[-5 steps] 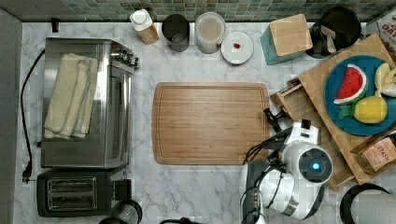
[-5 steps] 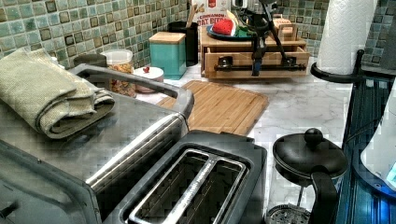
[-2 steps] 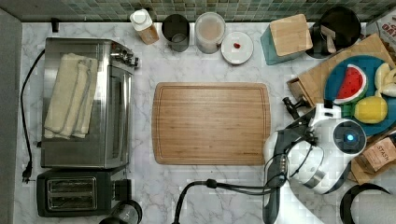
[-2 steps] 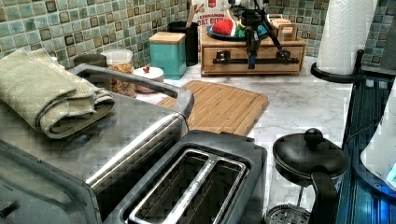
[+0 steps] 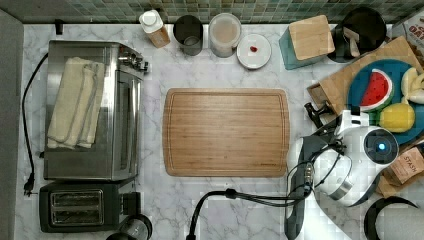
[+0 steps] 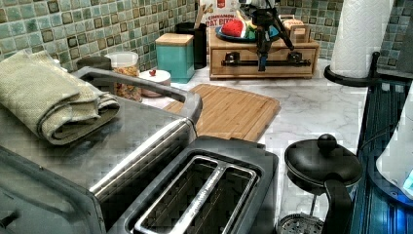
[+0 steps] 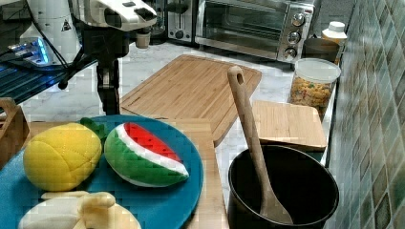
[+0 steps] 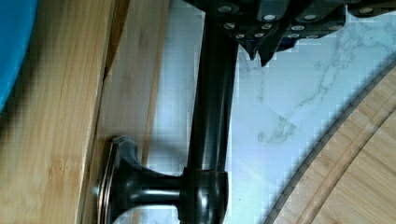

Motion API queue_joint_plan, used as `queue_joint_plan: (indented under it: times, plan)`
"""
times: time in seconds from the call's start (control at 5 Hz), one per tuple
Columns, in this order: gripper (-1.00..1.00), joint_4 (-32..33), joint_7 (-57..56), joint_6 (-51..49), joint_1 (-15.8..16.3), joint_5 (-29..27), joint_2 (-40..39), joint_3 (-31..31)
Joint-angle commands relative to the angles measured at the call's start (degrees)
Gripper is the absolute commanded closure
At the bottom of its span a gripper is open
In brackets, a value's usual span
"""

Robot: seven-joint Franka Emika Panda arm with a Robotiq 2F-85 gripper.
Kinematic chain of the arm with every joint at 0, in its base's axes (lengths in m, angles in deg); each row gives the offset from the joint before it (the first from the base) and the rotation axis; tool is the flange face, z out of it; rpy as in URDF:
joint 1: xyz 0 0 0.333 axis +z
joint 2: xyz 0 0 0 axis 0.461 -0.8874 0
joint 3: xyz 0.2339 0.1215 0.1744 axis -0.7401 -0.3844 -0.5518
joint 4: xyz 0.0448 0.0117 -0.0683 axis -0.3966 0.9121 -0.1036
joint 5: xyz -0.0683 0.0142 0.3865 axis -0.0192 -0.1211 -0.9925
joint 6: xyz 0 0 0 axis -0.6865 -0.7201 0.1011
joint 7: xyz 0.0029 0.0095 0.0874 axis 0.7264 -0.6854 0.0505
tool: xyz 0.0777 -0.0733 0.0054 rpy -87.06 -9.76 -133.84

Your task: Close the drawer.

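The drawer point(image 6: 243, 69) stood in the upper middle of the left view, under the wooden top that carried the blue plate point(image 6: 229, 36). In the top view it was at the right edge, in the upper half. Its front looked almost level with the wooden box around it, so I judged that the closing was nearly finished.

The gripper point(image 6: 263, 48) hung straight in front of the dark bar handle point(image 6: 265, 62), at about the middle of the bar. In the wrist view the gripper point(image 8: 261, 49) was near the middle of the handle point(image 8: 212, 116), very near or touching it. I could not tell whether the claw was open or closed, or whether it had hold of the bar.

To do this step well, the push should go straight toward the drawer front, at the middle of the bar, so that the drawer does not turn and jam. It should be slow and stop as soon as the front is level, because a hard push may shift the whole box and the plate on it.

Of writing, "CINNAMON" could be read on the cereal box point(image 6: 221, 9) behind the plate, and "STASH" on the tea packet point(image 5: 407, 167) at the right edge of the top view.
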Motion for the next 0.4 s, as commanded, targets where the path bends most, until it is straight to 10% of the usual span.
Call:
queue_joint_plan:
  times: [0.2, 0.4]
  plan:
    - [1.0, -12.94, 0.04, 1.73, -4.09, -0.15, 0.56, 4.91]
    - [1.0, -12.96, 0.06, 1.74, -4.38, -0.03, 0.59, 4.58]
